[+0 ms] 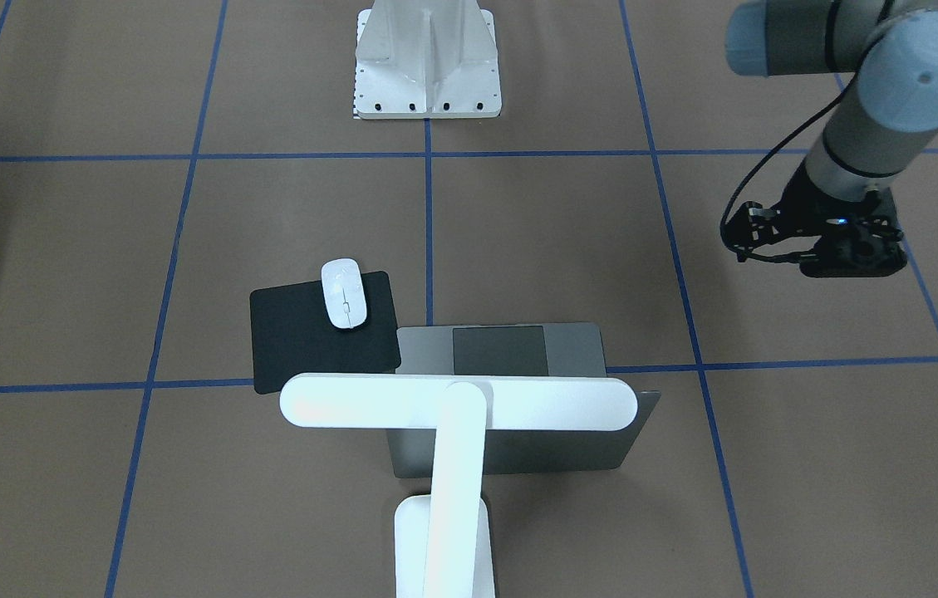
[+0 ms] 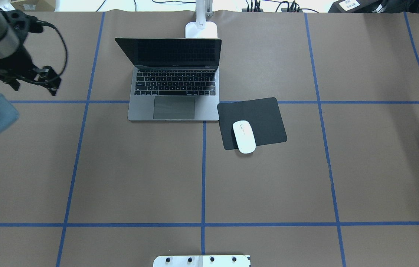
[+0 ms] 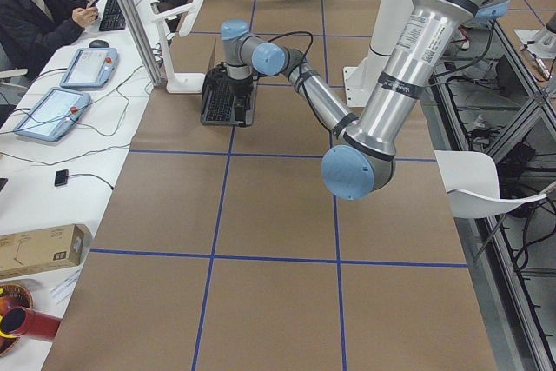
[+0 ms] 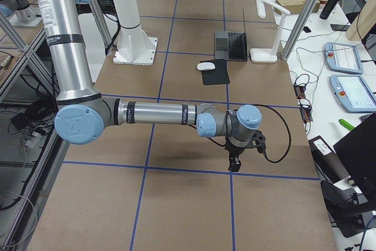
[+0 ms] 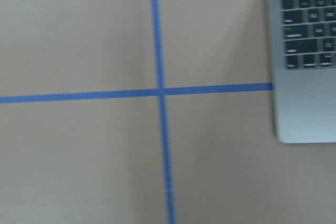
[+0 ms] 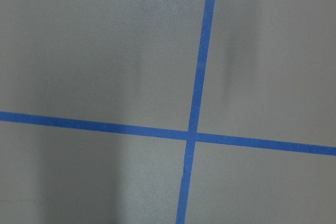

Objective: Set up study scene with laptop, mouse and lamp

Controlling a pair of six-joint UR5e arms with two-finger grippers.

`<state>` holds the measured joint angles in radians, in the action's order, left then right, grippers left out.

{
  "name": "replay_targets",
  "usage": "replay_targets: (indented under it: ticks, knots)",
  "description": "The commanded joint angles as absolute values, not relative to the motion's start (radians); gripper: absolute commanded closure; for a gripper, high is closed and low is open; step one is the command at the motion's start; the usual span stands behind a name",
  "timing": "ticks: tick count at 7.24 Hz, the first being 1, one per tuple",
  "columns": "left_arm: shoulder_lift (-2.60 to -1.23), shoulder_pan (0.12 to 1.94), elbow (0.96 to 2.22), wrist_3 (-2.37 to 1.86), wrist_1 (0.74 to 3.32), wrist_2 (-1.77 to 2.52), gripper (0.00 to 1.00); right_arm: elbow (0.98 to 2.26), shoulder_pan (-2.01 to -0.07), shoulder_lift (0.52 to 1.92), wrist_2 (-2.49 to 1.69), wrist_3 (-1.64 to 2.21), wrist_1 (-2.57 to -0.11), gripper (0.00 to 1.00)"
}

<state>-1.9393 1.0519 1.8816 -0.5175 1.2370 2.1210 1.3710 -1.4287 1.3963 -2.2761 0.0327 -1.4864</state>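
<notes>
The grey laptop [image 2: 174,85] stands open at the far middle of the table, its keys facing the robot. The white lamp [image 1: 459,403] stands behind it, its bar head over the lid and its base [image 2: 201,29] at the table's far edge. The white mouse [image 2: 244,136] lies on the near part of a black mat [image 2: 265,116] just right of the laptop. My left gripper [image 2: 27,76] hangs above bare table well left of the laptop, whose corner [image 5: 304,77] shows in the left wrist view. My right gripper [image 4: 235,160] hovers over the table far from these things. Both grippers are open.
The white bolted pedestal [image 1: 427,58] stands at the robot's side of the table. Blue tape lines [image 2: 203,167] grid the brown surface. A person [image 3: 39,6] sits at a side desk with tablets [image 3: 52,110] and cables beyond the lamp.
</notes>
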Motion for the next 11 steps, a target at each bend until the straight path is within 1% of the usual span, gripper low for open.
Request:
replay_targets:
  ticks: [1,2,5,7,8,11]
  knots:
    - [-1.850,1.194,1.832,-0.285,1.244,2.164,0.01,1.370,-1.430,1.405,-2.279,0.028,-1.486,0.00]
    - [-1.832,1.248,1.754,-0.196,1.303,2.201,0.01,1.371,-1.439,1.414,-2.286,0.029,-1.488,0.00]
    - [-1.772,1.351,1.496,-0.080,1.593,2.226,0.01,1.376,-1.471,1.442,-2.321,0.006,-1.486,0.00]
    - [-1.767,1.458,1.360,0.093,1.623,2.279,0.01,1.376,-1.473,1.439,-2.315,0.020,-1.486,0.00]
    - [-1.760,1.509,1.339,0.154,1.621,2.284,0.01,1.381,-1.473,1.442,-2.315,0.020,-1.486,0.00]
    - [-1.717,1.551,1.335,0.182,1.623,2.324,0.01,1.402,-1.473,1.450,-2.296,0.015,-1.485,0.00]
